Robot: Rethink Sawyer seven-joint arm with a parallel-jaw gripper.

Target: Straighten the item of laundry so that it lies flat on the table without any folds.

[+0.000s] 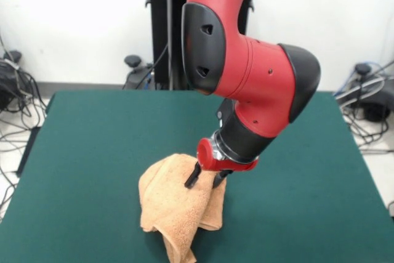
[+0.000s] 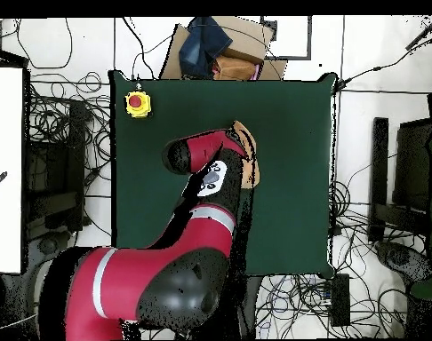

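The small peach-orange terry-cloth towel (image 1: pixel 175 204) sits bunched in a folded heap on my dark green felt worktop (image 1: pixel 86 152), toward its near edge in the front view. My black-fingered jaws (image 1: pixel 206 180) press into its top, though I can't tell whether they are pinching a fold. I judge this the grasping step; with a fold held, I must lift and drag outward to spread it.

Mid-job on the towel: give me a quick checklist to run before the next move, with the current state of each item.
1. Towel flat with no folds: not ok, it is bunched and folded over itself.
2. Pincer at the towel: ok, its tips sit at the top of the cloth.
3. Pincer actually gripping cloth: cannot tell.
4. Bare table around the towel for spreading: ok on three sides.
5. Towel's near end: cannot tell, the front view cuts it off.
6. Yellow button box away from the towel: ok.
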